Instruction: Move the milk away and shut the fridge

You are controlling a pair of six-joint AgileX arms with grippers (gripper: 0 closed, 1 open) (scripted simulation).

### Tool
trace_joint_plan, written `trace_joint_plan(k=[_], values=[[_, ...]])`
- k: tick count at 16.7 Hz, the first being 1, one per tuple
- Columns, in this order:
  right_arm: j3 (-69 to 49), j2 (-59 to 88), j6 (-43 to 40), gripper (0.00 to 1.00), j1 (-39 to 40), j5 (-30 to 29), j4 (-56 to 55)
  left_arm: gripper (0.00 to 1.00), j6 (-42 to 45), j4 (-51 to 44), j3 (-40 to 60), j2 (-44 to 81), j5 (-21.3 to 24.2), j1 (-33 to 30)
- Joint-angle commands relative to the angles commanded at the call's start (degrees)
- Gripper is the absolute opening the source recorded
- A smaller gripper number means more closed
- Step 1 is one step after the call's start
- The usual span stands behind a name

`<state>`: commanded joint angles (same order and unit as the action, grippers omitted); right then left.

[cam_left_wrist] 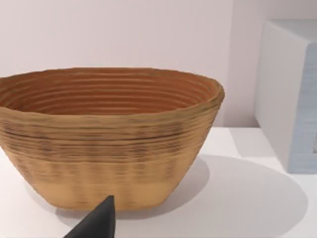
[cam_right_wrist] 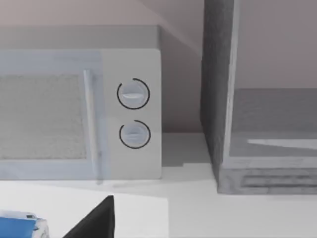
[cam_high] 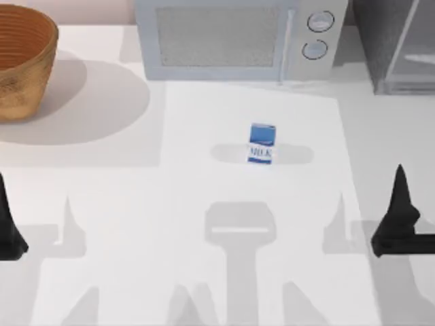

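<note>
Both AgileX arms are sitting low at the near side of the counter, well apart. The left gripper (cam_high: 5,224) is resting at the left edge, pointing toward the back. The right gripper (cam_high: 401,217) is resting at the right edge, likewise pointing toward the back.

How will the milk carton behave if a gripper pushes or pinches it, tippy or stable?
The milk is a small upright carton standing alone on the table, so a high push would probably tip it rather than slide it. Its flat sides should suit a two-finger pinch. It looks light for its size, though how full it is cannot be seen.
</note>
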<state>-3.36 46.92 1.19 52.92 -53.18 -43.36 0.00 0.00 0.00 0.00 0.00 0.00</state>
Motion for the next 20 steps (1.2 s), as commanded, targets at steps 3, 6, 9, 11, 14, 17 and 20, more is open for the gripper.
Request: trace_joint_plan(k=[3, 6, 9, 11, 14, 17, 20], values=[[-4.86, 7.66, 0.09, 1.00, 0.11, -0.62, -3.70, 1.00, 0.00, 0.00, 0.00, 0.00, 0.00, 0.00], [-11.51, 19.00, 0.01, 1.00, 0.01, -1.76, -8.67, 1.00, 0.00, 0.00, 0.00, 0.00, 0.00, 0.00], [-19.31, 32.77, -0.14, 1.00, -0.25, -3.22, -14.44, 1.00, 0.00, 0.00, 0.00, 0.00, 0.00, 0.00], [-24.85, 42.66, -0.21, 1.00, -0.47, -4.25, -18.51, 1.00, 0.00, 0.00, 0.00, 0.00, 0.00, 0.00], [-33.21, 57.59, -0.26, 1.00, -0.81, -5.77, -24.62, 1.00, 0.00, 0.00, 0.00, 0.00, 0.00, 0.00], [-41.00, 71.51, -0.24, 1.00, -1.16, -7.15, -30.30, 1.00, 0.00, 0.00, 0.00, 0.00, 0.00, 0.00], [-47.52, 83.12, -0.15, 1.00, -1.46, -8.27, -35.03, 1.00, 0.00, 0.00, 0.00, 0.00, 0.00, 0.00]])
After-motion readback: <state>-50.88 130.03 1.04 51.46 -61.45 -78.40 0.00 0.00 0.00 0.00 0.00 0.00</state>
